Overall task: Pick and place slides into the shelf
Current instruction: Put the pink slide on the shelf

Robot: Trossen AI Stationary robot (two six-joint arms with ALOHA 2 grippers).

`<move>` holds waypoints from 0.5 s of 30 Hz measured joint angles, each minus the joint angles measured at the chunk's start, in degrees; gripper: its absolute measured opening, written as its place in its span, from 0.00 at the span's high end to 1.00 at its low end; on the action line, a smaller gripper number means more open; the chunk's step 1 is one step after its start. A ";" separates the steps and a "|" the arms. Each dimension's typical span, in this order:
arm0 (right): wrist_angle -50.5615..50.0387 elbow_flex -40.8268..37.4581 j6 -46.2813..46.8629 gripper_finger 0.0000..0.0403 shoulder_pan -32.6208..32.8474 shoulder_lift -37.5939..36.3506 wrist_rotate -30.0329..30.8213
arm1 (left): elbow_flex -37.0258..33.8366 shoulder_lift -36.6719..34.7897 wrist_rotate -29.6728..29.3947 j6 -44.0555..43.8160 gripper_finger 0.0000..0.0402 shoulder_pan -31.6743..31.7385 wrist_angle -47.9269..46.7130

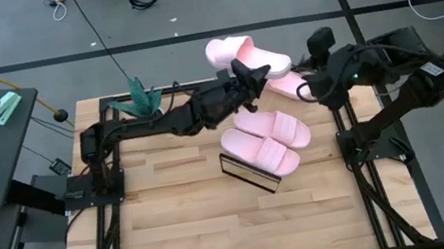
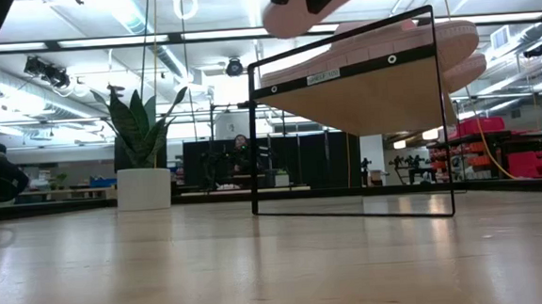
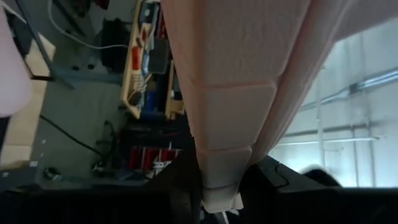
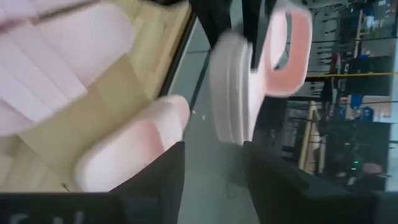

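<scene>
Left end effector [image 1: 261, 77] grips a slide [image 1: 239, 51], lifted above the bench [image 1: 174, 214] to clear the shelf [image 1: 253, 173], where three slides [image 1: 265, 140] sit. Right end effector [image 1: 304, 85] hangs open near another slide [image 1: 288, 86].

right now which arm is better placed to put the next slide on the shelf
Left. Its tool is shut on a raised slide, close behind the shelf, where three slides already sit. The right tool is open and empty beside the raised slide.
</scene>
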 joint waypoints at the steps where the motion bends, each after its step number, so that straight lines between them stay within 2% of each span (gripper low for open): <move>1: 0.25 -0.02 -1.61 0.59 -0.58 -0.09 0.03 | 0.00 0.00 -1.20 0.45 0.80 -0.67 0.63; 4: 2.12 -0.02 -6.08 0.60 -1.44 -0.49 -1.80 | 0.02 -0.02 -4.56 0.79 0.80 -2.42 1.07; 9: 5.40 0.00 -10.72 0.60 -1.39 -0.52 -4.89 | 0.02 -0.02 -6.65 1.51 0.80 -3.74 1.00; 15: 6.73 0.00 -15.18 0.54 -1.37 0.30 -9.96 | 0.02 -0.02 -7.34 2.41 0.80 -3.72 1.88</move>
